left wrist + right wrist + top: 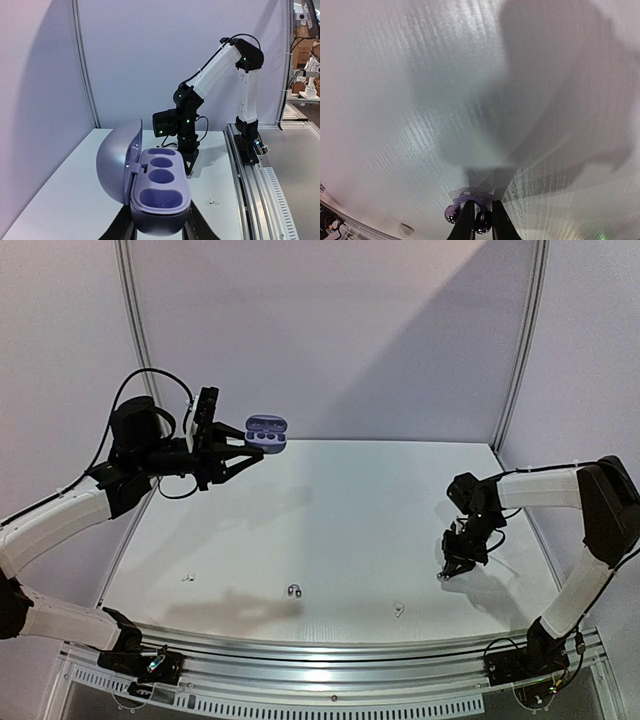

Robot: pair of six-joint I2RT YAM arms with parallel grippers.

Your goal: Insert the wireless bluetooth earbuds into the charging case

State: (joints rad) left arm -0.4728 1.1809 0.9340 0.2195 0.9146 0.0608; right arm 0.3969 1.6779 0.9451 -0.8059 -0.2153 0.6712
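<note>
left jaws clamped on open charging case (266, 433), held high over far left of table (330, 510), cups facing up, long side pointing out from left gripper (245, 447). right gripper (446, 573) low on table, jaws pinched on dark earbud (482, 222) right under them. case well apart, up and left. white earbud (398, 610) loose nearby.
</note>
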